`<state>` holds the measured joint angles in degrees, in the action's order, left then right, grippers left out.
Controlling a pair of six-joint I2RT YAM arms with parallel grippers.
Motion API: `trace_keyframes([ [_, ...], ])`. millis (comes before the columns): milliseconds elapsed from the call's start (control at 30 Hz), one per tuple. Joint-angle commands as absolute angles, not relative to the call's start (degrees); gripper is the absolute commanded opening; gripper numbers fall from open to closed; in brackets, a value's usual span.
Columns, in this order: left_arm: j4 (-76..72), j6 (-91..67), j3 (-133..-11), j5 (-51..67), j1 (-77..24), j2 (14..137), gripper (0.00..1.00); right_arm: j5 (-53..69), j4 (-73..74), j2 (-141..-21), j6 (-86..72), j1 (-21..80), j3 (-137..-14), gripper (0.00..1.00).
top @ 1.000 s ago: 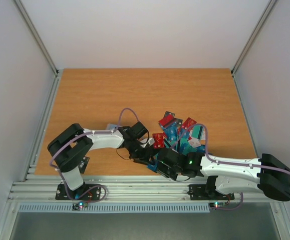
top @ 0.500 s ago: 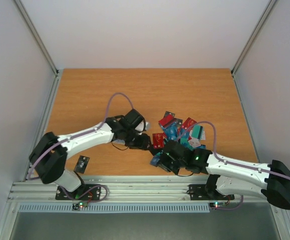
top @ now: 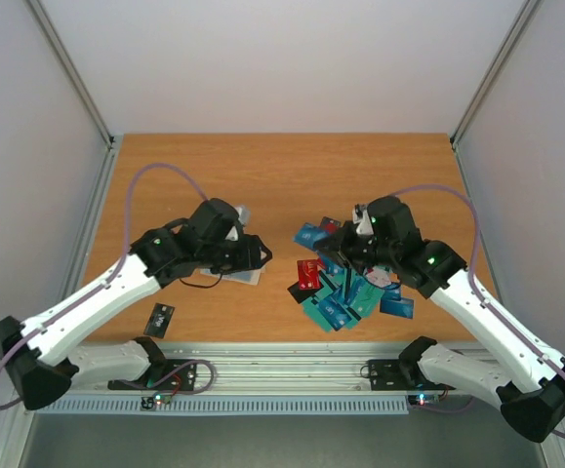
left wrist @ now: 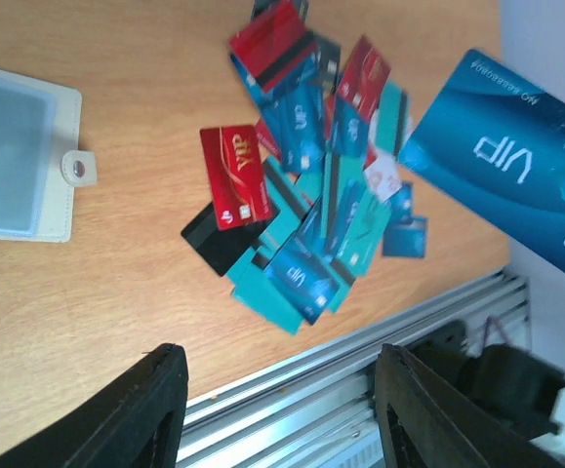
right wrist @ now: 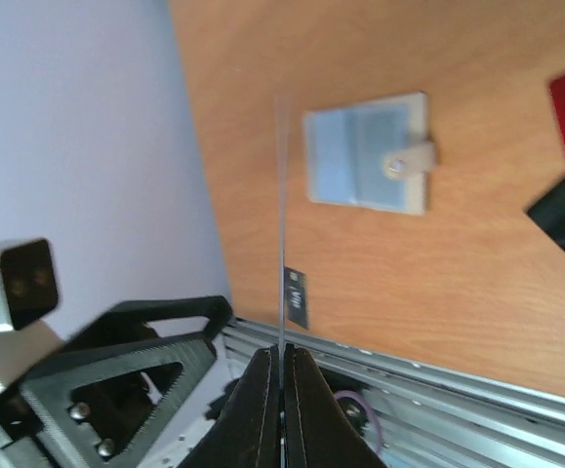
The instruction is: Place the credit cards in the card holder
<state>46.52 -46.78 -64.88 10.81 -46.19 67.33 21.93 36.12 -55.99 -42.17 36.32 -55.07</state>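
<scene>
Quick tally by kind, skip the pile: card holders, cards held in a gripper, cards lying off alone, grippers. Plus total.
card holder: 1
blue card, pinched in the right gripper: 1
dark card lying alone: 1
grippers, counting the open left gripper: 2
Total: 5

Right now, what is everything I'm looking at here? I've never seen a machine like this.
thin plastic credit cards: many, mostly teal and blue, some red, one black; piled on the table's front right.
blue plastic VIP card: one; held in the air.
small black card: one; alone near the front left edge.
cream rectangular card holder: one, greyish clear sleeves showing; lying open, left of the pile.
wooden table: one, orange-brown.
left gripper: black, open, empty, above the table.
right gripper: black, shut on the blue plastic VIP card.
</scene>
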Motion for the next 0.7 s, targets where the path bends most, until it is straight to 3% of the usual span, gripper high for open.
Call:
trace_keyframes([
  [0, 42.5, -57.9, -66.4, 4.3, -45.9, 61.9, 0.55, 24.0, 34.6, -58.6, -39.4, 34.8, -60.9, 0.01],
  [400, 15.9, -58.5, -67.4, 7.3, -45.8, 59.8, 0.54, 17.6, 12.4, -61.6, -43.1, 34.7, -66.2, 0.01],
  [667, -3.7, -63.6, -63.3, 8.0, -45.7, 59.8, 0.51, 17.2, 6.9, -60.8, -44.3, 34.8, -67.8, 0.01],
])
